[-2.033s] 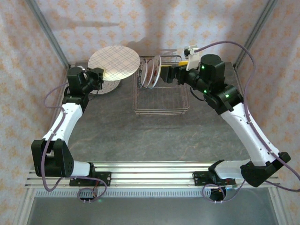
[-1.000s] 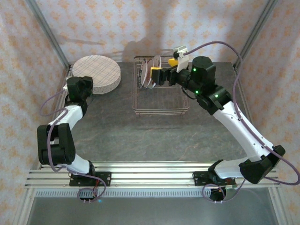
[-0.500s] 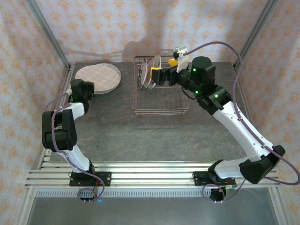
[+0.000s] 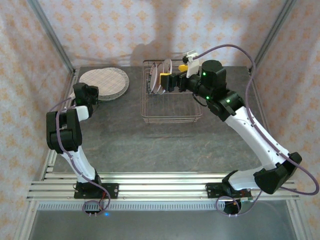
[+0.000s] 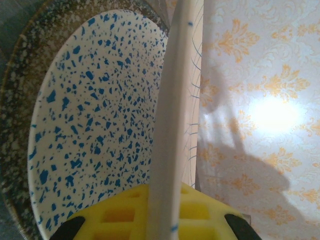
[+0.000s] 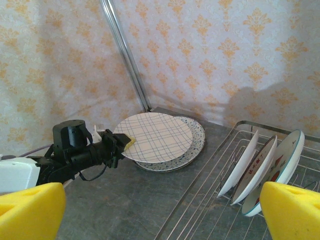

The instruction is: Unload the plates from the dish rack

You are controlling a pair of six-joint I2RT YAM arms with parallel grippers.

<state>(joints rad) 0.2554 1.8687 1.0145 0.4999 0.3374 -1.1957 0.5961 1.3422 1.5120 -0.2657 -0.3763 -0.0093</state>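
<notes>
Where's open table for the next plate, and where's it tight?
Widest bare table: the near side of the dish rack, between the arms. Narrower strip between rack and plate stack. Tight: far-left corner, where the left gripper holds the plaid plate.

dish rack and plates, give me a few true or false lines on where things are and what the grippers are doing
1. The beige plaid round plate is outside the silvery wire dish rack, over a blue-speckled round plate. True.
2. The left gripper is open and clear of the plaid plate. False: it is shut on that plate's rim.
3. Three plates stand on edge in the rack. True.
4. The right gripper grips one of the standing plates. False: its yellow fingers are spread wide and hold nothing.
</notes>
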